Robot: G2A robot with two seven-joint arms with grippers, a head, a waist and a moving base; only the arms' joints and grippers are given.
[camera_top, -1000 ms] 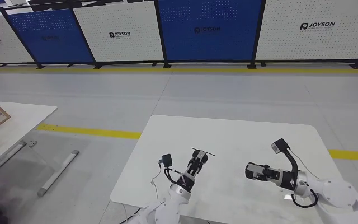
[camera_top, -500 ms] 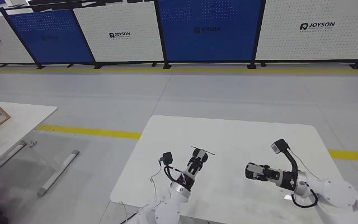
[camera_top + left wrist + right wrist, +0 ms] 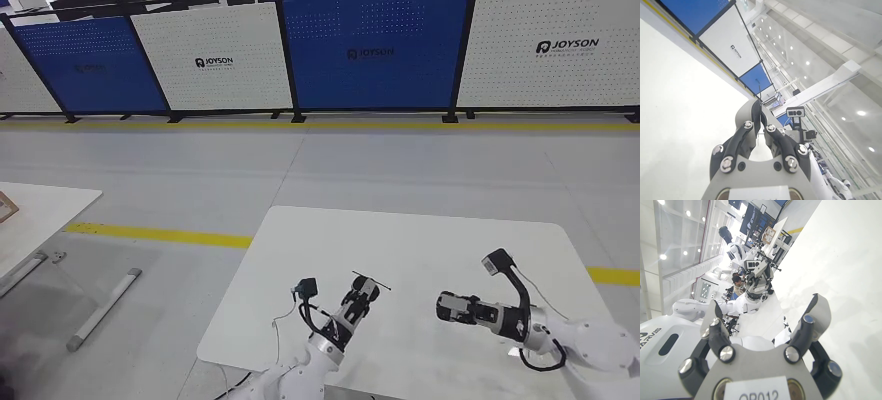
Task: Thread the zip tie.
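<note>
- Zip tie (image 3: 371, 280) (image 3: 759, 92): thin and black, held up well above the counter (image 3: 420, 240), near its front edge, not lying on it.
- Left fingers (image 3: 362, 293) (image 3: 757, 110): pressed together, clamped on the zip tie partway along, with a bit poking out on each side.
- Right fingers (image 3: 446, 306) (image 3: 818, 311): wide apart, holding nothing, high over the counter, further along the same front edge, well apart from the zip tie.
- Probably very light, bendy and springy, smooth and a bit slippery. Hard to break, but easy to twist or flick out of a loose hold.
- Best to pinch flat on the wide faces, close to the pointy tail, for a stiff tip that is easy to aim at the little head hole. Further back, likely to wobble.
- Top view: both arms over the counter and the gap between them. Zip tie no more than a tiny dark line, head and tail impossible to tell apart.
- Left wrist view: close look at the zip tie squeezed between the pads, sticking out past the tips.
- Right wrist view: open fingers seen plainly, with the other arm's fingers far off over the counter.
</note>
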